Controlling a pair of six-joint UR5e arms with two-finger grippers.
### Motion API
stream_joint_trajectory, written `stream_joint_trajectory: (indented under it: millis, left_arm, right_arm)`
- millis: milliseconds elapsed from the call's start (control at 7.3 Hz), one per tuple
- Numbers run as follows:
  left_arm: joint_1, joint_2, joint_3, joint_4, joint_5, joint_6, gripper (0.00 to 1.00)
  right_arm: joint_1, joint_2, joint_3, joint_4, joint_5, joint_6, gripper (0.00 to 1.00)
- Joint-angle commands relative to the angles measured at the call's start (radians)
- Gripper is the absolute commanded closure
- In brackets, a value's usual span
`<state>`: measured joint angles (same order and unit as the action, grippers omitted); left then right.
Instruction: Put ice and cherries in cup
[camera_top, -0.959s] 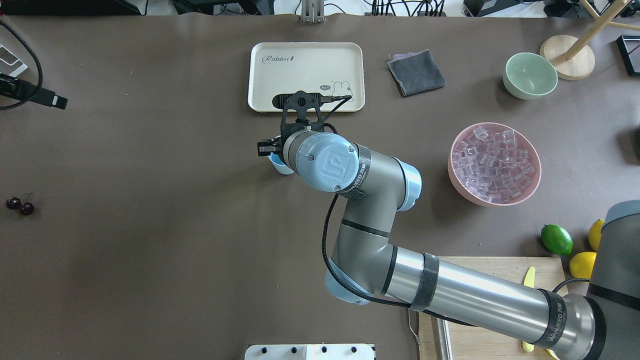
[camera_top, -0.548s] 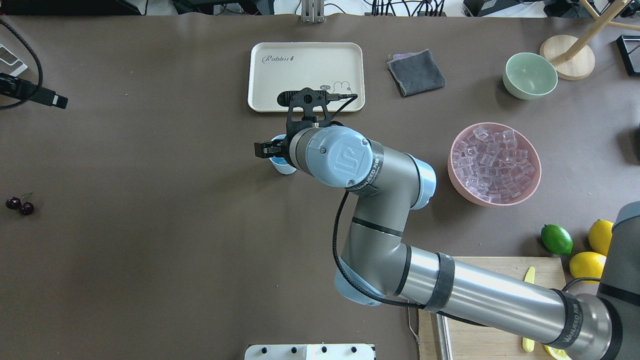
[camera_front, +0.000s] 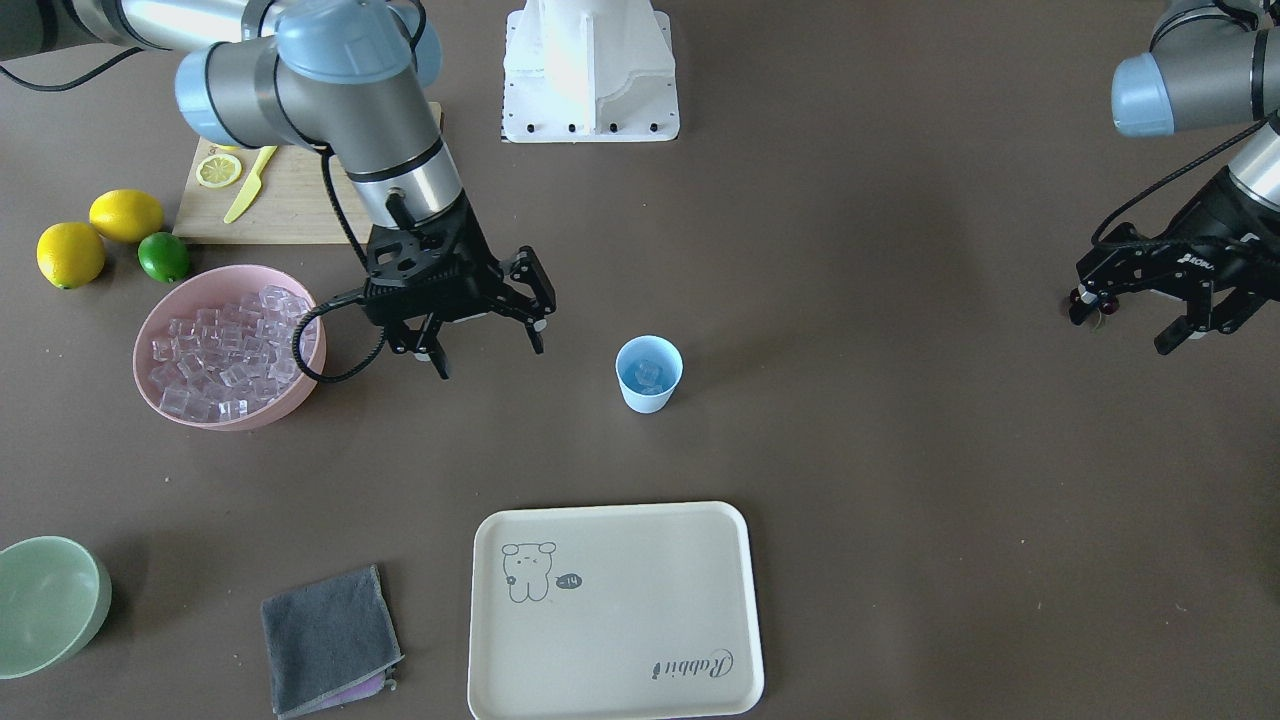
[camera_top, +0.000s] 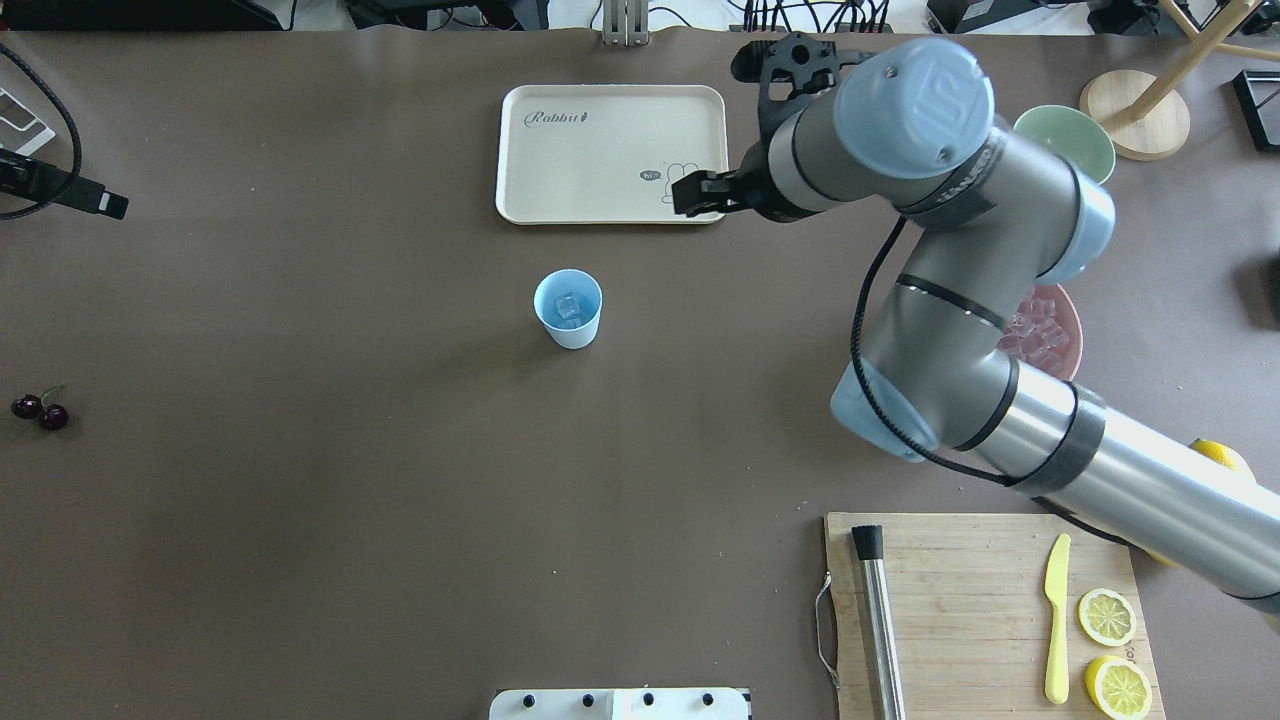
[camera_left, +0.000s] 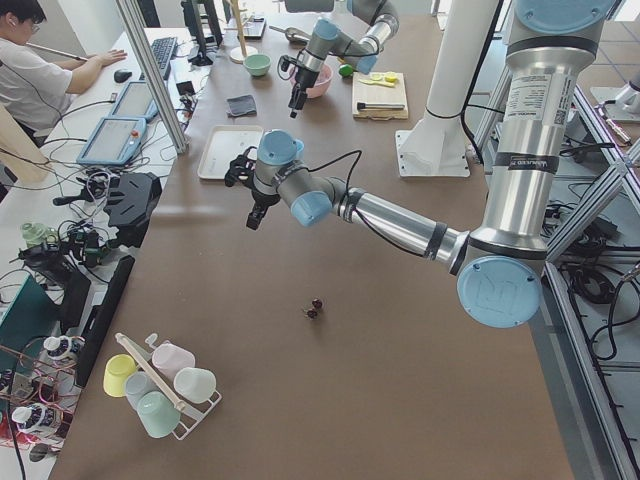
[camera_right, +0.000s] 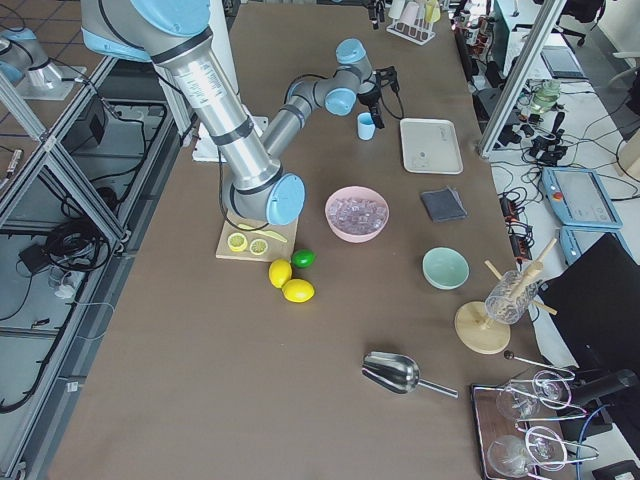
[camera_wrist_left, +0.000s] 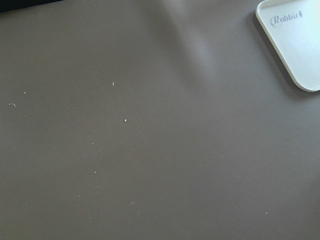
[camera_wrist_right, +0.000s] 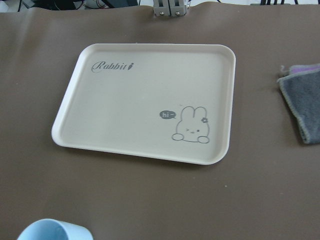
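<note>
The light-blue cup (camera_top: 568, 308) stands upright mid-table in front of the tray, with a clear ice cube (camera_top: 567, 309) inside; it also shows in the front view (camera_front: 649, 373). Several more ice cubes fill the pink bowl (camera_front: 230, 345). The two cherries (camera_top: 40, 410) lie on the table at the far left edge. My right gripper (camera_front: 488, 352) is open and empty, hanging between the pink bowl and the cup. My left gripper (camera_front: 1120, 330) is open and empty, held above the table beyond the cherries (camera_front: 1092, 298).
A cream rabbit tray (camera_top: 610, 150) lies beyond the cup. A grey cloth (camera_front: 330, 640) and a pale green bowl (camera_front: 50, 600) sit at the far right. A lime (camera_front: 163, 256), lemons (camera_front: 70, 253) and a cutting board (camera_top: 960, 600) with a yellow knife are near my right base.
My right gripper, which was over the cup, has swung right and away toward the tray's right corner. The cup now stands uncovered with an ice cube in it.
</note>
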<state>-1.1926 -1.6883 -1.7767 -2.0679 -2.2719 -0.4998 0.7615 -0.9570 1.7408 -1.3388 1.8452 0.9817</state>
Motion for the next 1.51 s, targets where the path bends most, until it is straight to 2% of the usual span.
stream_joint_trajectory:
  millis: [0, 137, 274, 685, 959, 1096, 1370]
  left_arm:
    - [-0.005, 0.002, 0.019, 0.000, 0.000, 0.003, 0.01]
    - [-0.007, 0.012, 0.020, 0.002, 0.000, 0.012, 0.02]
    - [-0.007, 0.034, 0.034, 0.005, 0.000, 0.103, 0.02]
    - [-0.074, 0.110, 0.069, 0.000, 0.000, 0.234, 0.02]
    - [-0.079, 0.123, 0.146, -0.001, 0.014, 0.238, 0.02]
    - [-0.079, 0.131, 0.193, -0.006, 0.012, 0.238, 0.02]
    - [-0.078, 0.145, 0.221, -0.006, 0.011, 0.236, 0.02]
  right_arm:
    - [0.238, -0.101, 0.026, -0.106, 0.242, -0.218, 0.00]
    - [0.319, -0.159, 0.023, -0.124, 0.296, -0.344, 0.00]
    - [0.381, -0.213, 0.013, -0.129, 0.299, -0.473, 0.00]
    - [0.475, -0.346, 0.009, -0.160, 0.302, -0.553, 0.00]
    - [0.598, -0.449, 0.008, -0.160, 0.353, -0.732, 0.00]
    - [0.622, -0.469, 0.009, -0.160, 0.353, -0.783, 0.00]
    - [0.622, -0.476, 0.006, -0.154, 0.339, -0.784, 0.00]
